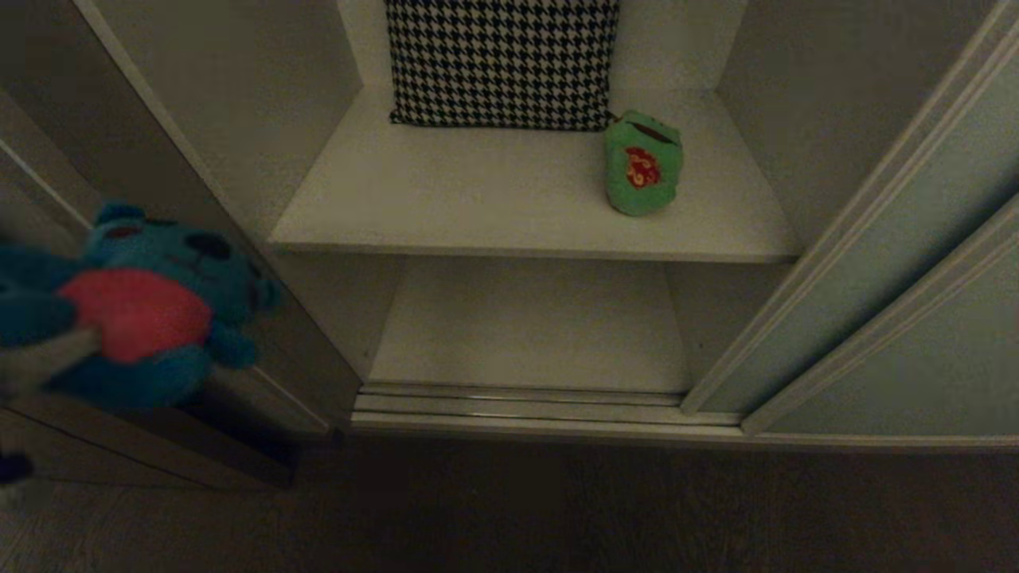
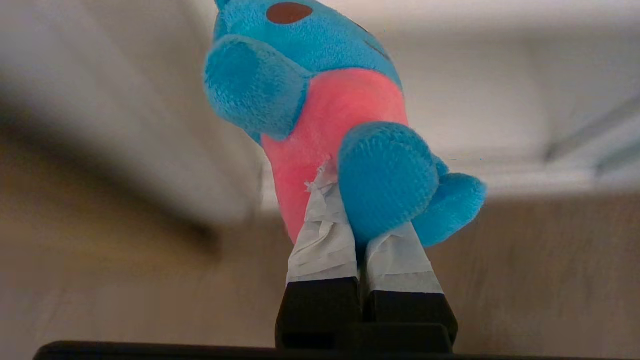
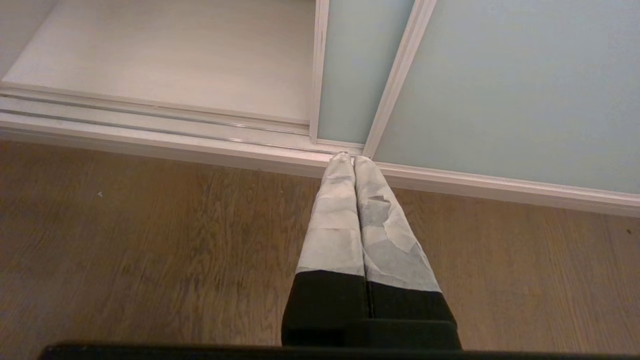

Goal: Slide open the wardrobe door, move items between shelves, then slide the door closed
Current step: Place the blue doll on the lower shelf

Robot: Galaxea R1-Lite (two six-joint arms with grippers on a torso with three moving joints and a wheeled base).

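Transfer step: your left gripper (image 2: 364, 220) is clamped on the teal bear (image 1: 147, 306), held left of the open wardrobe. Next, carry it to a shelf (image 1: 525, 203). Right gripper (image 3: 354, 162) is parked with fingers together.

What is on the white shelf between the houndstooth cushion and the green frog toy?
Nothing: in the head view the green plush frog sits right against the black-and-white houndstooth cushion's corner on the upper white shelf.
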